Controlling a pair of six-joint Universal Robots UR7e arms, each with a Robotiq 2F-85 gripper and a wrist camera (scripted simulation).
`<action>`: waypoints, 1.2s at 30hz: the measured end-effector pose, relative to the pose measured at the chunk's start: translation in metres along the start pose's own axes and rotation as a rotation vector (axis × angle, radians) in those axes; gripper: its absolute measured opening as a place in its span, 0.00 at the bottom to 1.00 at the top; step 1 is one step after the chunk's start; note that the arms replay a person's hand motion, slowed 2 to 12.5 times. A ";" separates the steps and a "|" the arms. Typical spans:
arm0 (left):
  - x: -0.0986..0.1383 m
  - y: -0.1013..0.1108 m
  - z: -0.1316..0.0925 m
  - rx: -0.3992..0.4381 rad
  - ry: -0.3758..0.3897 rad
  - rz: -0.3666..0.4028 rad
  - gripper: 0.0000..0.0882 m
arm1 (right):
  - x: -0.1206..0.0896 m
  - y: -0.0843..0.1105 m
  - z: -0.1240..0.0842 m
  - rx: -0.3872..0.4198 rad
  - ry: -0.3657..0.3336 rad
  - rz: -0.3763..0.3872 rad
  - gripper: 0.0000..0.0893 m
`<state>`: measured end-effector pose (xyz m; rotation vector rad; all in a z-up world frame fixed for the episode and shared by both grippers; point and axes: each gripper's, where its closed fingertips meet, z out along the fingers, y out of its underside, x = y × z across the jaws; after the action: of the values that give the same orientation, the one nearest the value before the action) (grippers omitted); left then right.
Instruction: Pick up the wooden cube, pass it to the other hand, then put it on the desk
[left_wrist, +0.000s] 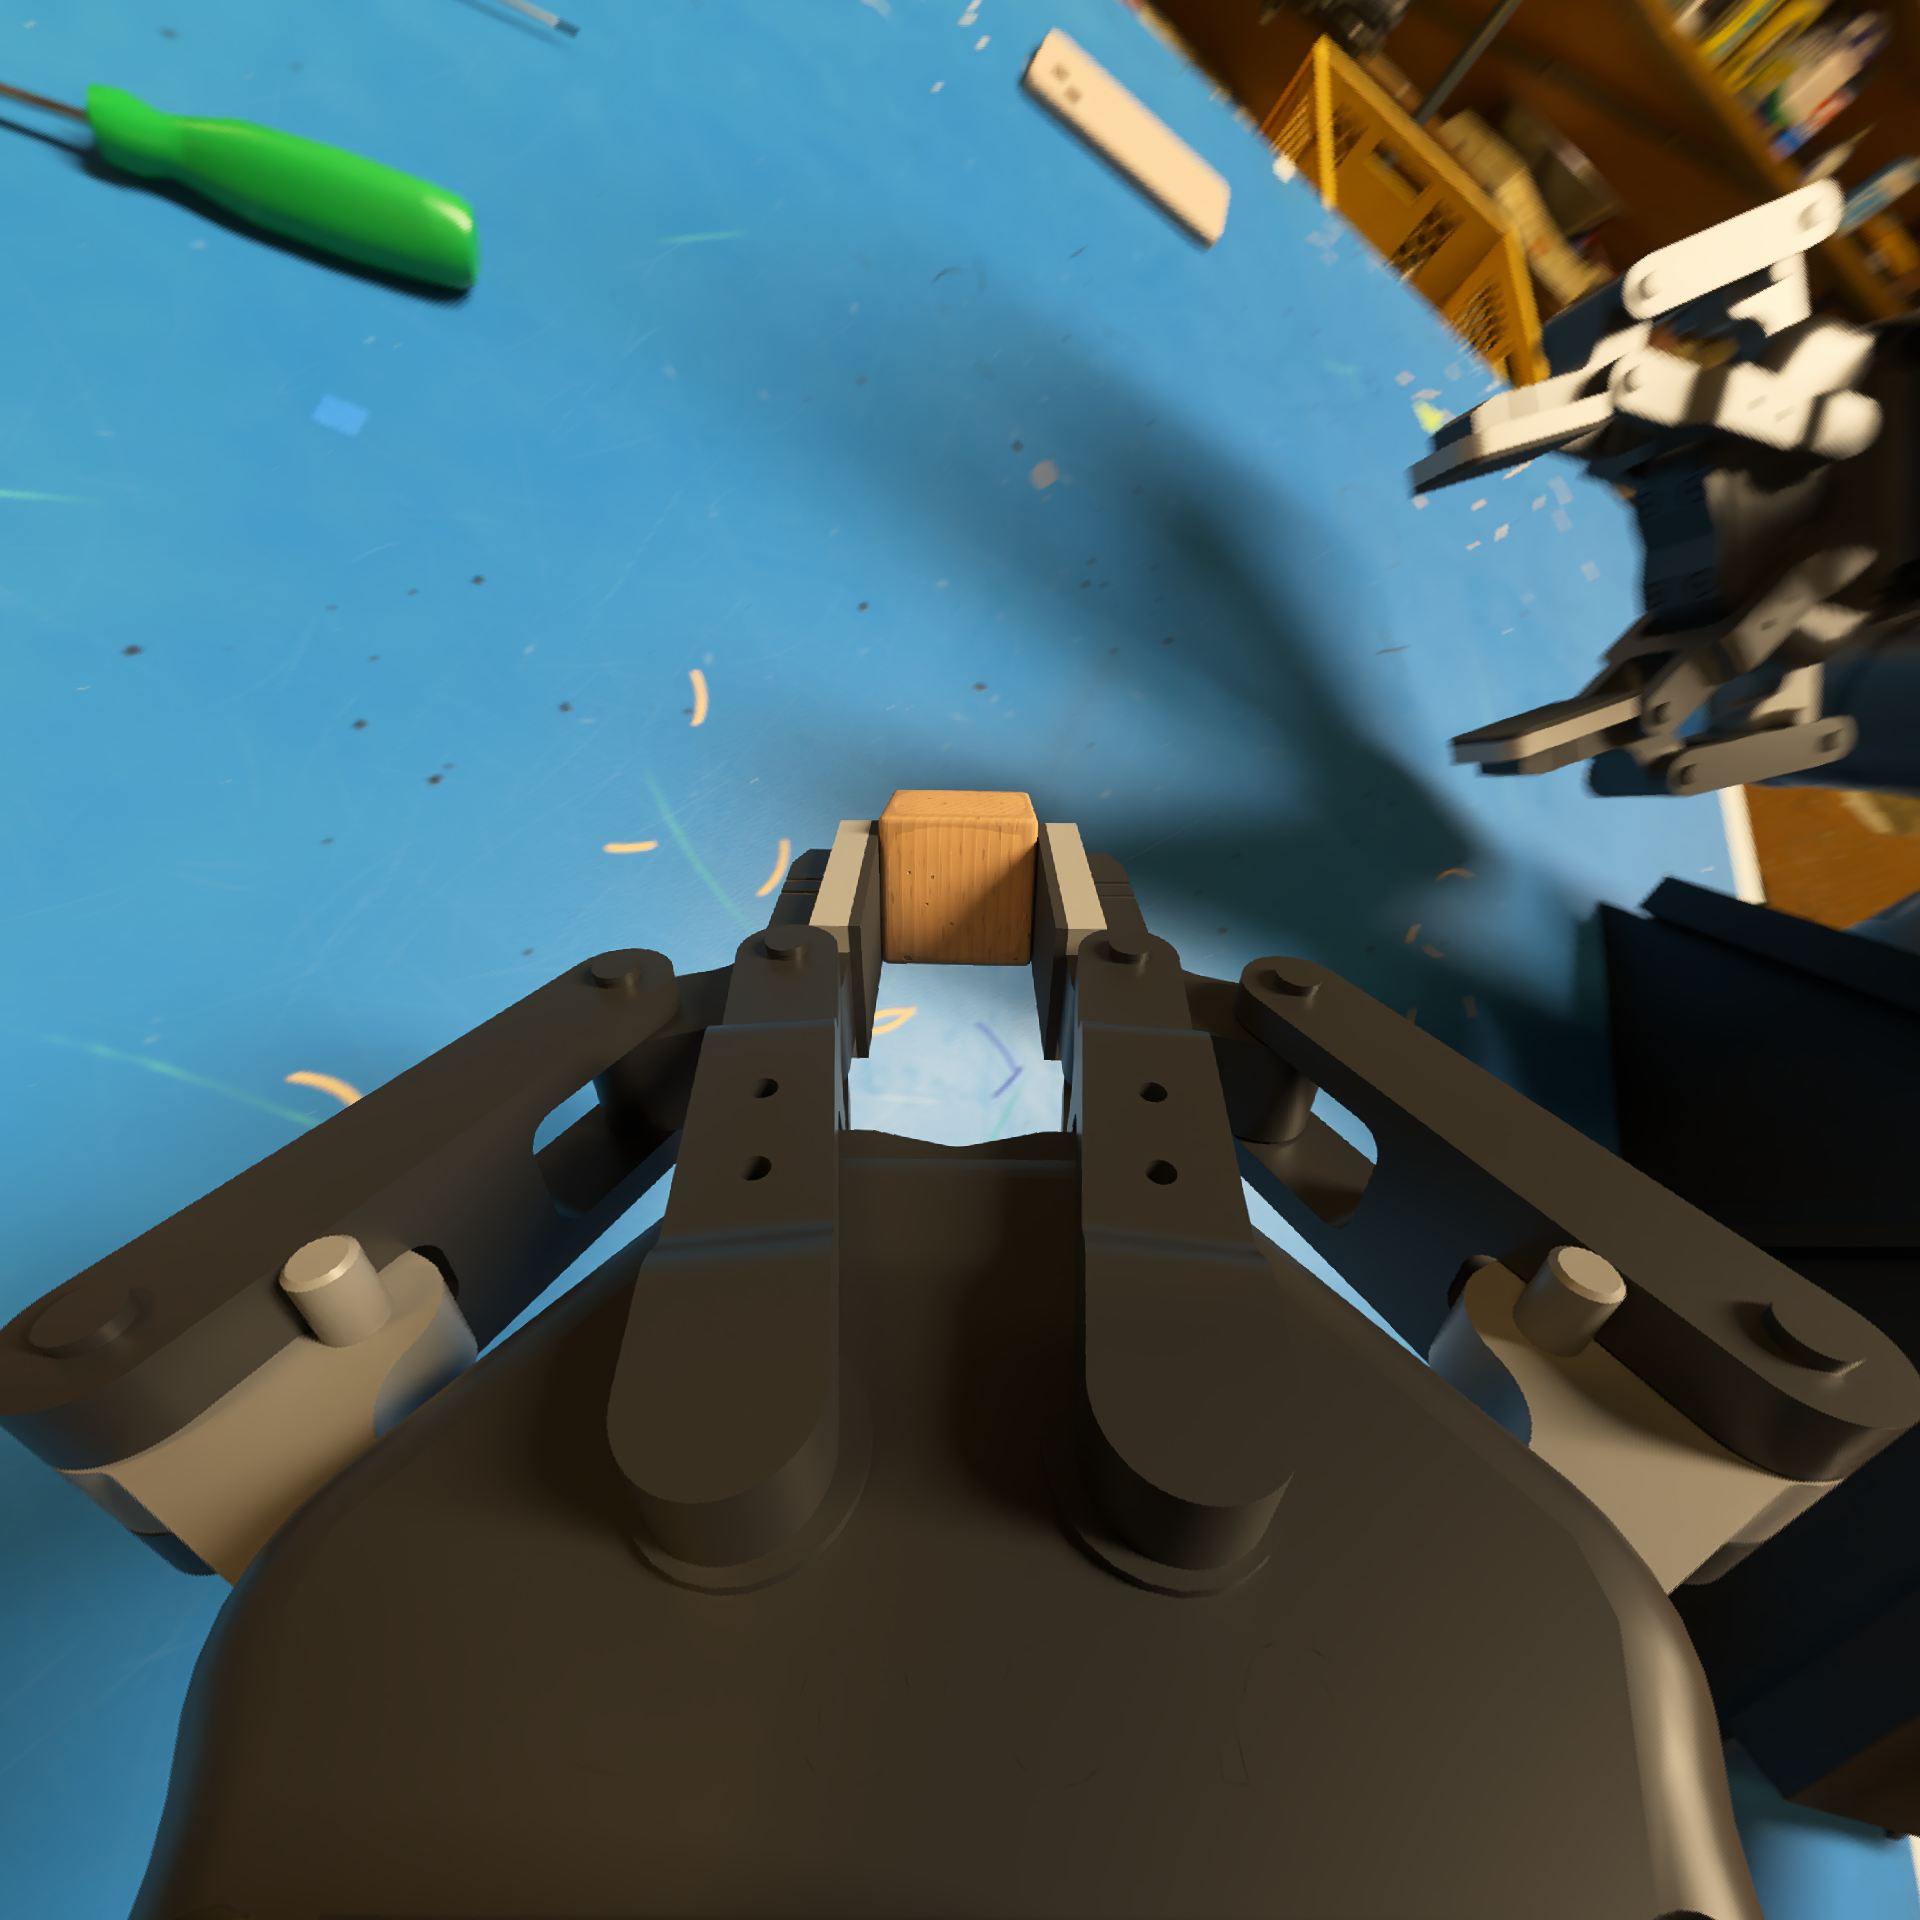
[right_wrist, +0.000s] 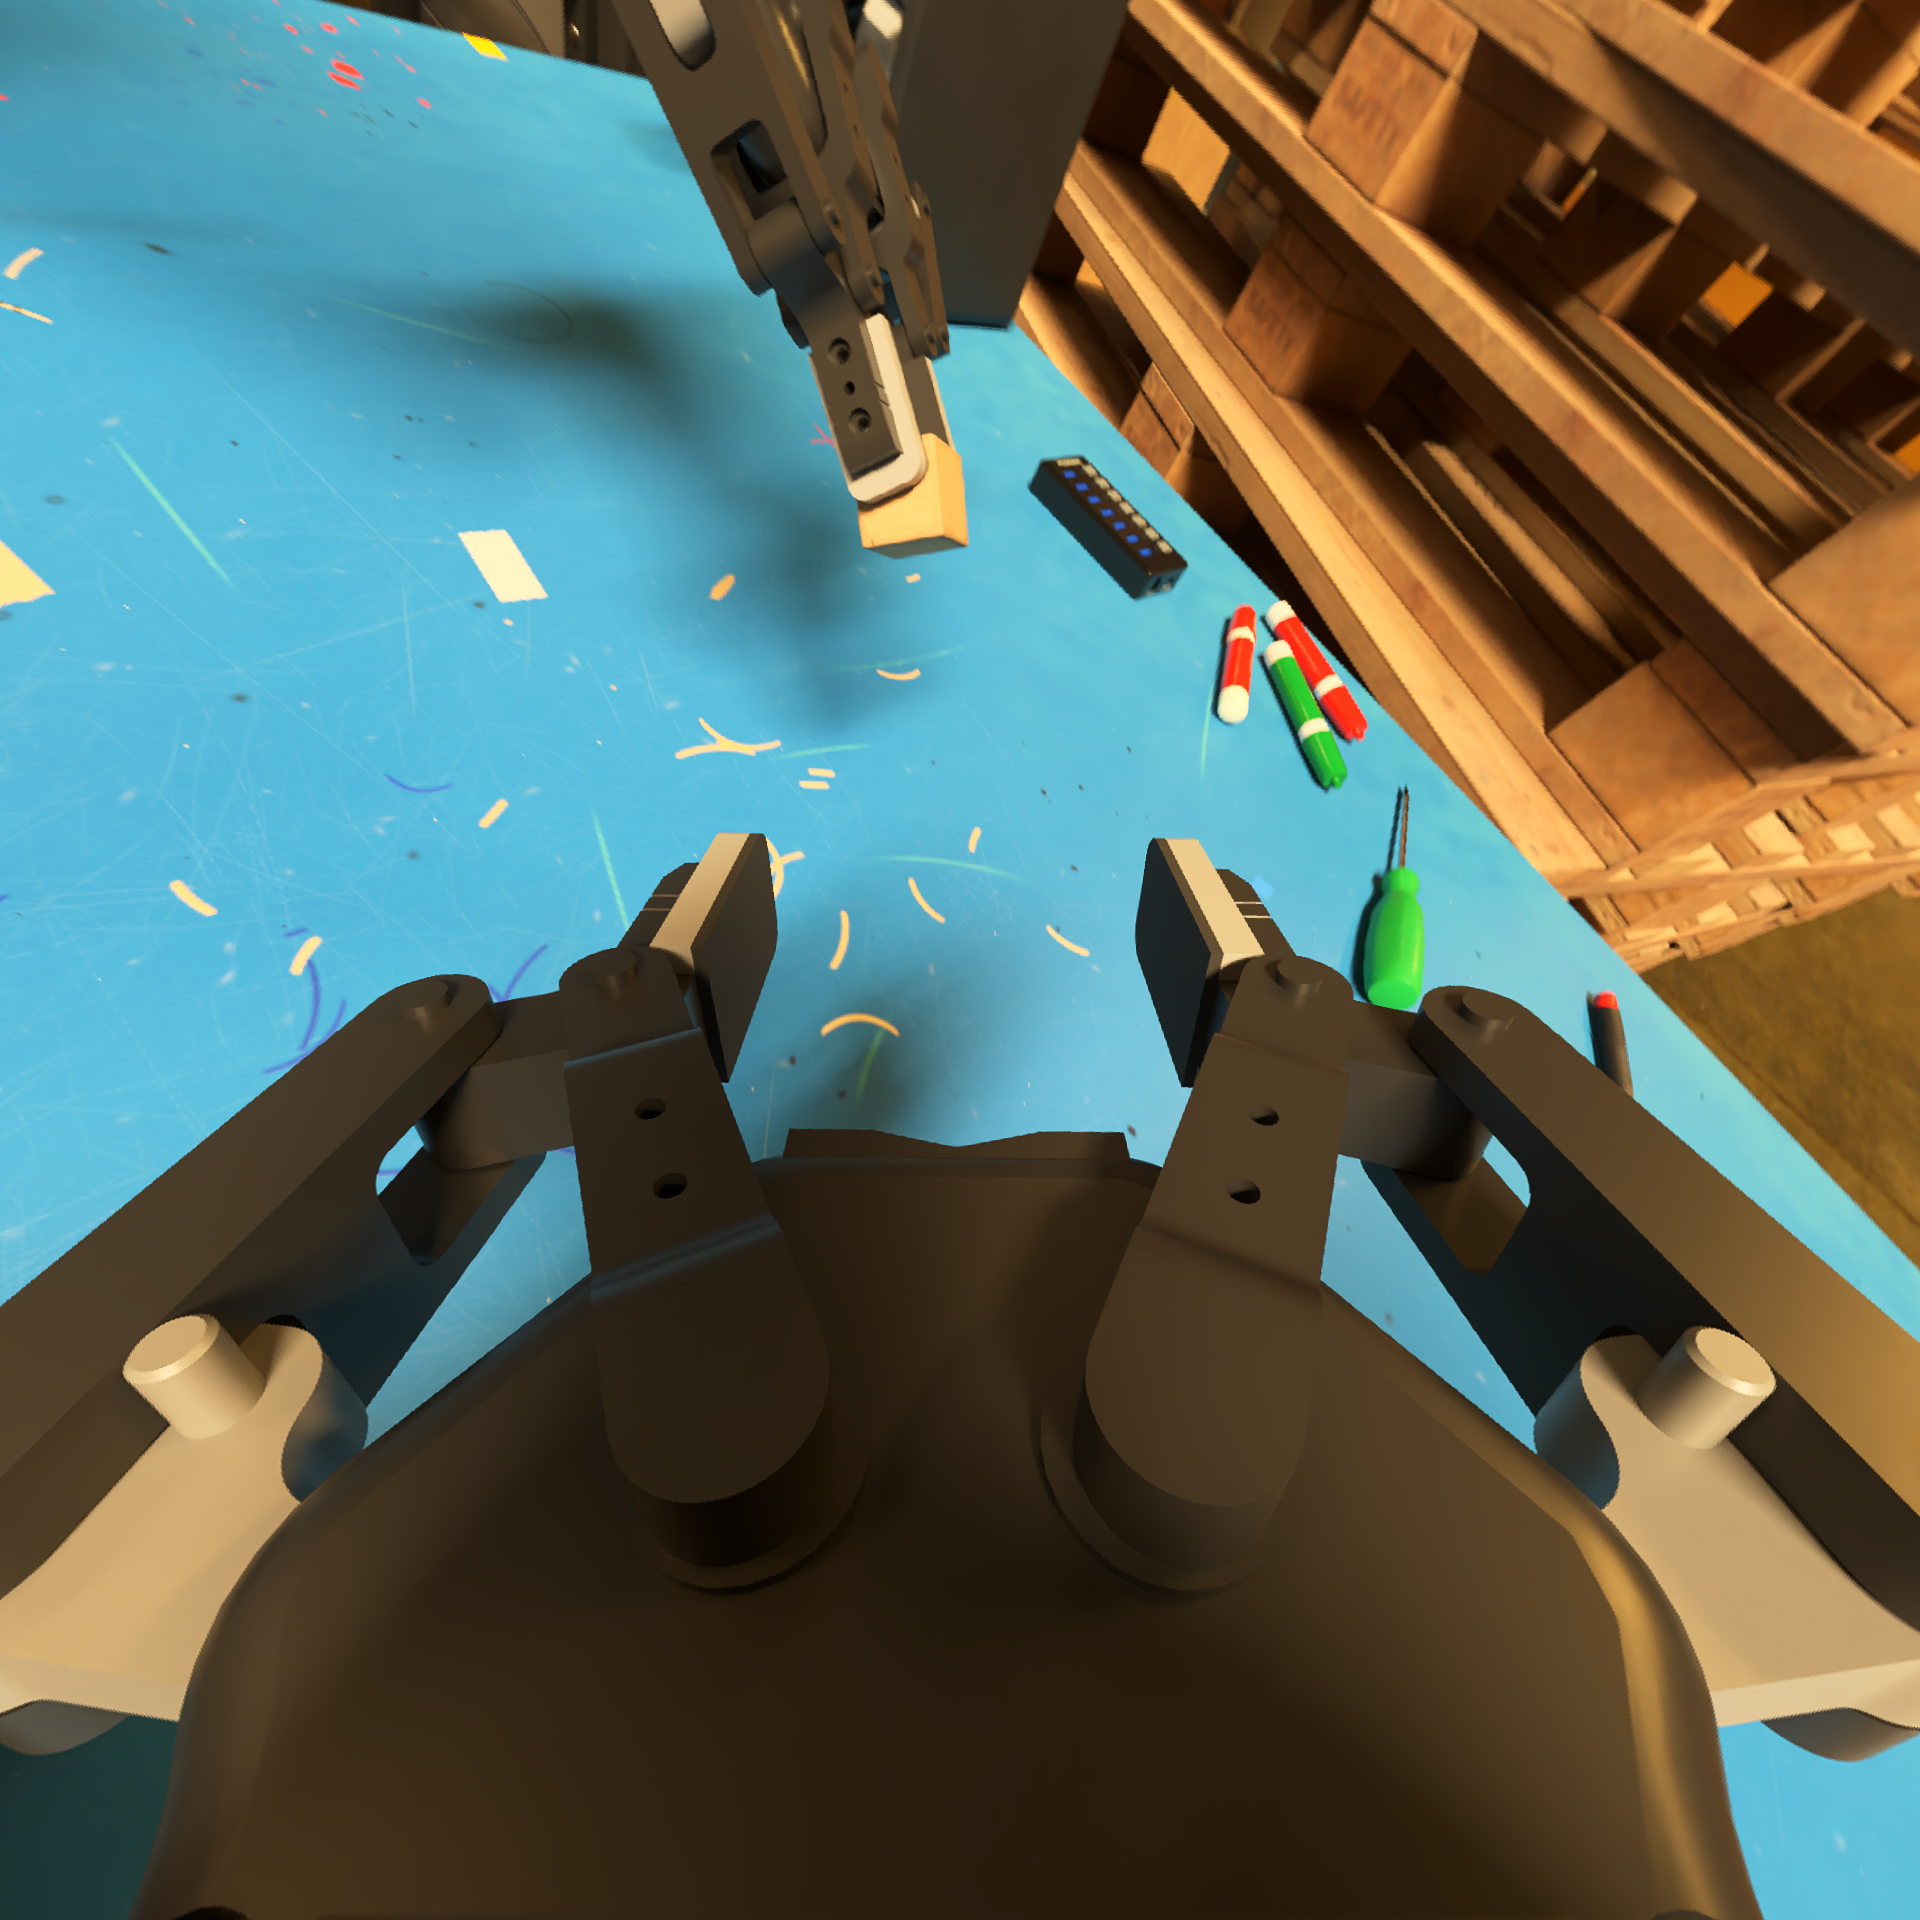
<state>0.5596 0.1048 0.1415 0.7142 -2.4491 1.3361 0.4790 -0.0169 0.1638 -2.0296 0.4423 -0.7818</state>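
Note:
My left gripper (left_wrist: 957, 844) is shut on the wooden cube (left_wrist: 957, 883) and holds it between its pads above the blue desk (left_wrist: 520, 582). In the right wrist view the same cube (right_wrist: 920, 509) hangs in the left gripper (right_wrist: 902, 488), lifted off the desk (right_wrist: 312, 675). My right gripper (right_wrist: 956, 894) is open and empty, its pads wide apart, some way from the cube. The right gripper also shows in the left wrist view (left_wrist: 1455, 613) at the right edge, open, blurred.
A green screwdriver (left_wrist: 291, 187) and a white flat bar (left_wrist: 1127, 135) lie far on the desk. In the right wrist view a black hub (right_wrist: 1110, 525), three markers (right_wrist: 1294, 686), a green screwdriver (right_wrist: 1392, 925) and a dark pen (right_wrist: 1608, 1039) lie near the desk's right edge, wooden shelving (right_wrist: 1558, 364) beyond.

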 end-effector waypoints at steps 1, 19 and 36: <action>0.006 -0.002 -0.001 0.020 0.024 -0.007 0.28 | -0.002 -0.003 0.001 0.015 -0.005 -0.009 0.70; 0.097 -0.017 -0.021 0.241 0.451 -0.167 0.29 | -0.028 -0.056 0.014 0.259 -0.023 -0.157 0.71; 0.140 -0.010 -0.024 0.255 0.670 -0.254 0.29 | -0.045 -0.087 0.015 0.357 -0.031 -0.279 0.65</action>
<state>0.4464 0.0787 0.2242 0.4975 -1.6328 1.4924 0.4568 0.0651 0.2149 -1.7815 -0.0049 -0.9227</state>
